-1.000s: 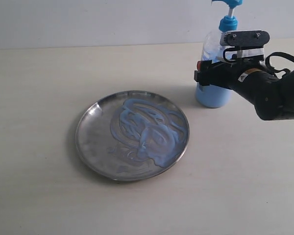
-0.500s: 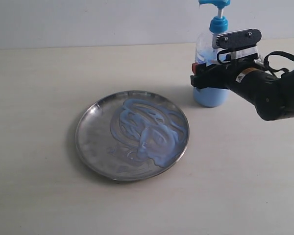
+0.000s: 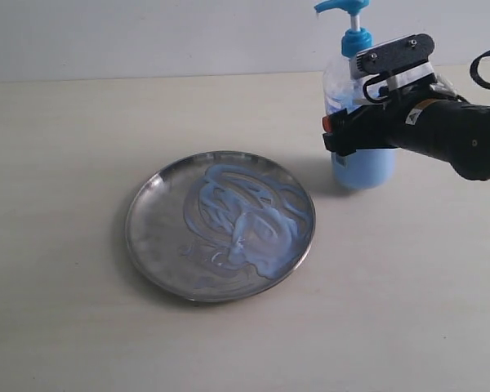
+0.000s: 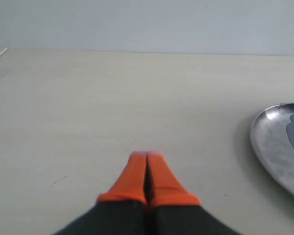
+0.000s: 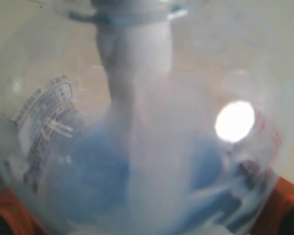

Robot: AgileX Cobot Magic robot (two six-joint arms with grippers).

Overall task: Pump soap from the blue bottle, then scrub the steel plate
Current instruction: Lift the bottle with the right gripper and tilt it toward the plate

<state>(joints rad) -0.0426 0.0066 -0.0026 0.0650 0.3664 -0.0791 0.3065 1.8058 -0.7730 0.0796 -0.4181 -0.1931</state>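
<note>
The left gripper (image 4: 146, 159) was seen low over the pale table (image 3: 65, 327), its orange fingers pressed together with nothing between them, and only part of the steel plate (image 4: 272, 142) was caught by its camera. At centre, the steel plate (image 3: 151, 220) lay flat on the table, with swirls of pale blue soap (image 3: 245, 216) spread across its middle and right half; its left part was left bare. To the right, just beside the plate's rim but apart from it, the blue bottle (image 3: 366, 167) was held roughly upright, its pump nozzle turned left toward the plate. The right gripper (image 3: 353, 131) was clamped around the bottle's body, an orange pad (image 5: 284, 196) showing at either side of the clear wall. Light blue liquid filled the bottle's lower part. Whether its base touched the table could not be told. The right arm was judged the nearer to the plate for any scrubbing.
</note>
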